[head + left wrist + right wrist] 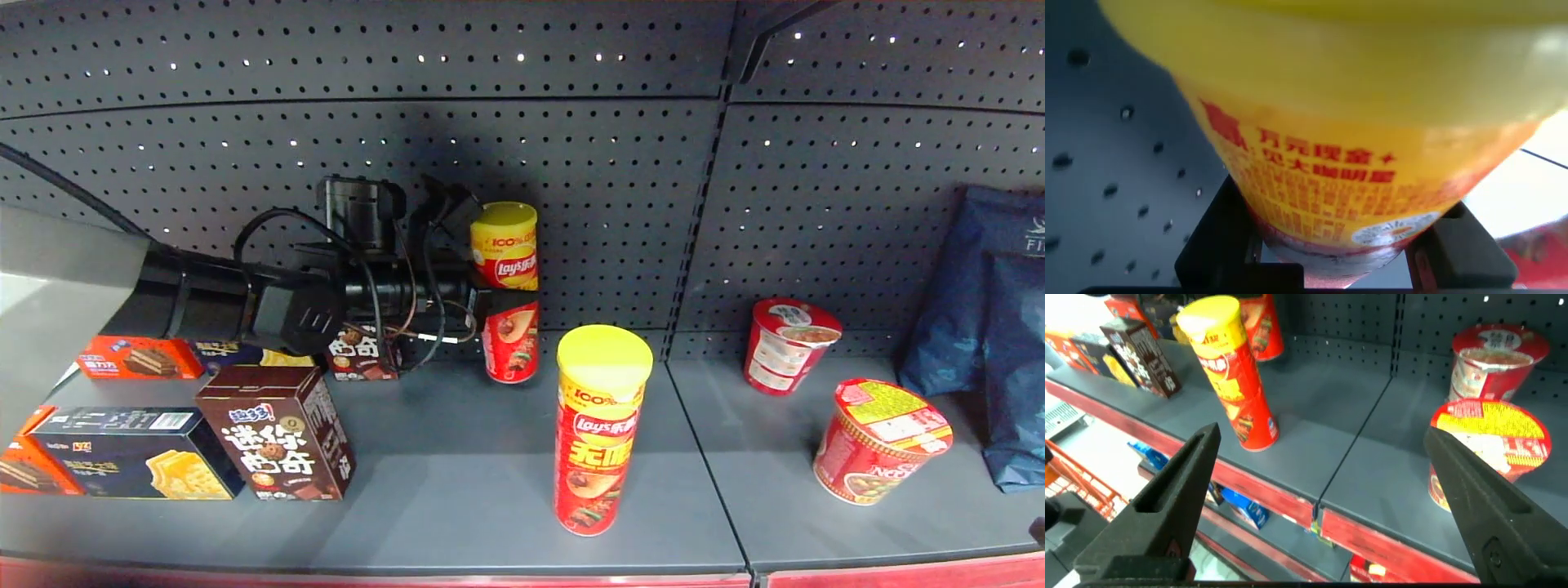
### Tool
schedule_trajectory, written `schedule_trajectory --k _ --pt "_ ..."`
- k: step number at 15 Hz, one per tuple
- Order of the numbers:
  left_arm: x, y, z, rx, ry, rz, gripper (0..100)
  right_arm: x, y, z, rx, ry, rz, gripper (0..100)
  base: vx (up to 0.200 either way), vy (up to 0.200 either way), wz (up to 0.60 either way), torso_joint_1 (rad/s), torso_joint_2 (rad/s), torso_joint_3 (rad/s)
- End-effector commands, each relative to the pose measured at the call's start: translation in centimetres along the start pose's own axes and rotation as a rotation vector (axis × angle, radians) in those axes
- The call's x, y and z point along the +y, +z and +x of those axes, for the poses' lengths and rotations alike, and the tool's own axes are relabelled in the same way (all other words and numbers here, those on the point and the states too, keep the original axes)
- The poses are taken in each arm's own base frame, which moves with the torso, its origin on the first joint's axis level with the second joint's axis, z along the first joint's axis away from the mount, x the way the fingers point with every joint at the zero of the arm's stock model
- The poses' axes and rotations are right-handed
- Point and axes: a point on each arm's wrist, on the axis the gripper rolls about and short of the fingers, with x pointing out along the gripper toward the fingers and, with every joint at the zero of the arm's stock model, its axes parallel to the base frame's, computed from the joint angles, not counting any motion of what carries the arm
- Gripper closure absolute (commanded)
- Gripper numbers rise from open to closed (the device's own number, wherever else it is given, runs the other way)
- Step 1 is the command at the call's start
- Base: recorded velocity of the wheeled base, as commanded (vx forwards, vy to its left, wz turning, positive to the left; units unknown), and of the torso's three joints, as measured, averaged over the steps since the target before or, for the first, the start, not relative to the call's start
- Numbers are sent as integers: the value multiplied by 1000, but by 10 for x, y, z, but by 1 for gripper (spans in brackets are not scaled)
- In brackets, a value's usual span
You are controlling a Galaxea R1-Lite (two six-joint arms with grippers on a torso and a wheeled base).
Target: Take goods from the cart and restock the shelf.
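Vertically, the chip can points lid-up in left hand.

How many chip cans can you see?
2: one chip can in the left gripper by the back panel, the other standing free nearer the shelf's front. None appears hidden.

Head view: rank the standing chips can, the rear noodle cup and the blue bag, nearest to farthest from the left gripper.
1. standing chips can, just front-right of the left gripper
2. rear noodle cup, right bay
3. blue bag, far right
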Motion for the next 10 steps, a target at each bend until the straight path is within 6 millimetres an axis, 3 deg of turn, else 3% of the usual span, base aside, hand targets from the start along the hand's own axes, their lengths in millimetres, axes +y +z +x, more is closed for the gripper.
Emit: schedule_trajectory --k 1,10 --pt "3 -4 10 2 -8 0 100 0 0 -2 -5 0 0 0 0 0 0 0 0 0" --pt "-5 -9 44 9 -60 3 100 -1 -1 -7 4 1 0 0 0 0 0 0 0 0"
